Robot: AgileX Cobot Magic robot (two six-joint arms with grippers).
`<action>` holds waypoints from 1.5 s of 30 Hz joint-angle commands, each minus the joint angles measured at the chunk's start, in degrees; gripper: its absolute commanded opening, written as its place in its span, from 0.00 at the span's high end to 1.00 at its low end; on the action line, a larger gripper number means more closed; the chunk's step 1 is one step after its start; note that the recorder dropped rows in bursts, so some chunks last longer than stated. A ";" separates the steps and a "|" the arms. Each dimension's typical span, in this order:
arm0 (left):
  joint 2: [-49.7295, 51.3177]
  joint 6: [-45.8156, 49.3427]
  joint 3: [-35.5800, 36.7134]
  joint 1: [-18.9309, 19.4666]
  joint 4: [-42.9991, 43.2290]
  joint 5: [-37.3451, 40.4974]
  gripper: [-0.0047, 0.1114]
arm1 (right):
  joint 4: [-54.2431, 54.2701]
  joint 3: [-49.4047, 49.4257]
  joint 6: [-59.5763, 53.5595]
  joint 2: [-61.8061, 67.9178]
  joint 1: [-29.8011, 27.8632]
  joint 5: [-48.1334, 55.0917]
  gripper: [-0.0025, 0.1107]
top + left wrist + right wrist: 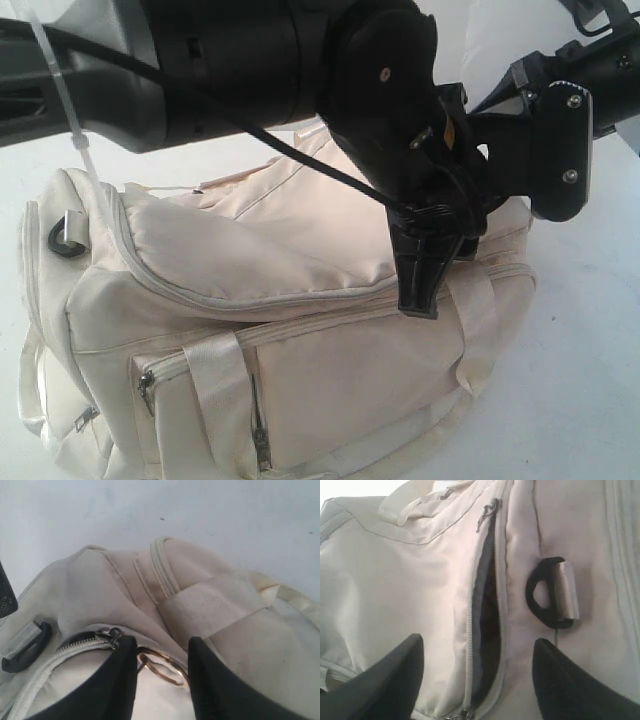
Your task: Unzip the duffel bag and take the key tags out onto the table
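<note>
One zip is open: a pocket slit (487,630) on the duffel bag (300,380) gapes, grey lining showing. The bag lies on the bench (580,380). No key tags visible, none out yet. Right claw (477,640) is spread wide over the slit, empty. Left claw (161,640) sits half-spread around a metal ring (160,669); pinching or not, cannot tell.

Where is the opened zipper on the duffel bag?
In the right wrist view, the opened zipper shows between the right gripper's open jaws, beside the black strap ring.
</note>
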 commanded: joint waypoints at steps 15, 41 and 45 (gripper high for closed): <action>-0.93 -0.22 -0.13 -0.33 -0.91 0.36 0.96 | 2.72 0.18 -0.58 2.19 -0.29 1.62 0.56; 3.93 -3.06 -0.13 -0.33 -7.68 -0.83 0.50 | 2.22 0.18 -0.58 6.08 3.08 1.62 0.56; 6.22 12.76 -0.13 -0.33 -6.39 -3.99 0.45 | 2.22 0.18 -0.58 6.08 3.08 1.62 0.56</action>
